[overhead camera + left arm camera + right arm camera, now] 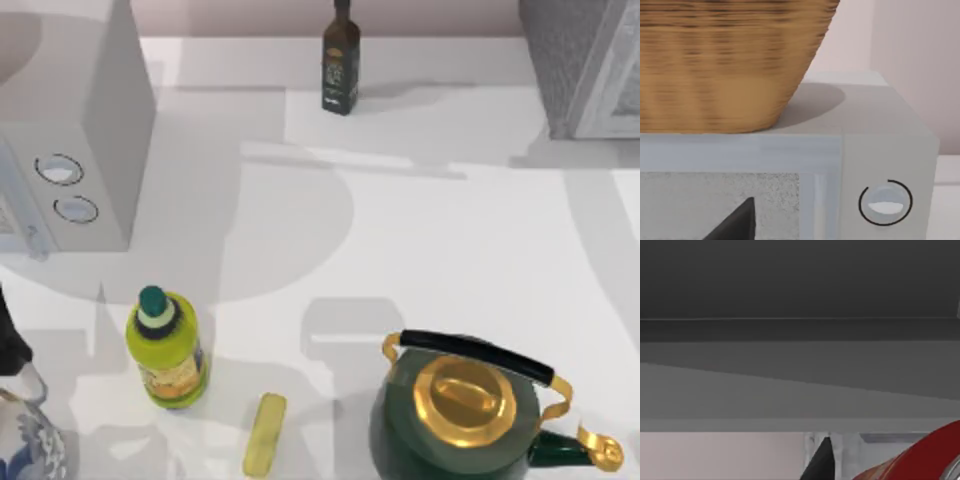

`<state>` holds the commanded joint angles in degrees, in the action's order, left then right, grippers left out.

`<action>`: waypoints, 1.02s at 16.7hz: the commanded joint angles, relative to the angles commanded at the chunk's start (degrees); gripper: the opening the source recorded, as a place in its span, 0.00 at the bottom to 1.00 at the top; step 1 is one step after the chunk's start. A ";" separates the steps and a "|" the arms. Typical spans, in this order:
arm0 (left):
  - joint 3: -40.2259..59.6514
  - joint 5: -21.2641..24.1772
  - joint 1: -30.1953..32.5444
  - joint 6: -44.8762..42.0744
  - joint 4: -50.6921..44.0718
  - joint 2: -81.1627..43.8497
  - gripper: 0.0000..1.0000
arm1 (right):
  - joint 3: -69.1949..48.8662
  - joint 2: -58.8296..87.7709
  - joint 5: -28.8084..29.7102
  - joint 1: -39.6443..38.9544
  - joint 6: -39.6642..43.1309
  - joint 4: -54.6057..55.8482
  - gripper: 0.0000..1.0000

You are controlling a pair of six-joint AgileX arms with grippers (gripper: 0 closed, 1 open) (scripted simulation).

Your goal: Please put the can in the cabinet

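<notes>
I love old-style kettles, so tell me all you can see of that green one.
The kettle stands upright at the table's near edge, right of middle in the top view. Its rounded body is glossy dark green, with a gold lid and knob, a gold-tipped spout pointing right, and a black grip on gold brackets arching overhead. Nothing touches it; a small yellow bar lies apart at its left.

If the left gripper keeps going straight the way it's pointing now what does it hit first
Most likely the front of the white box with two dials, which the left wrist view faces squarely, below the woven basket on top of it. How far off it is can't be judged.
</notes>
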<state>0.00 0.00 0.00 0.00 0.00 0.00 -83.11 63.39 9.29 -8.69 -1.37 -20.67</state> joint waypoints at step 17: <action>0.00 0.00 0.00 0.00 0.00 0.00 1.00 | -25.84 21.94 0.73 -1.38 0.35 -8.33 0.00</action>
<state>0.00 0.00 0.00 0.00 0.00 0.00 -108.95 85.32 10.02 -10.07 -1.01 -29.00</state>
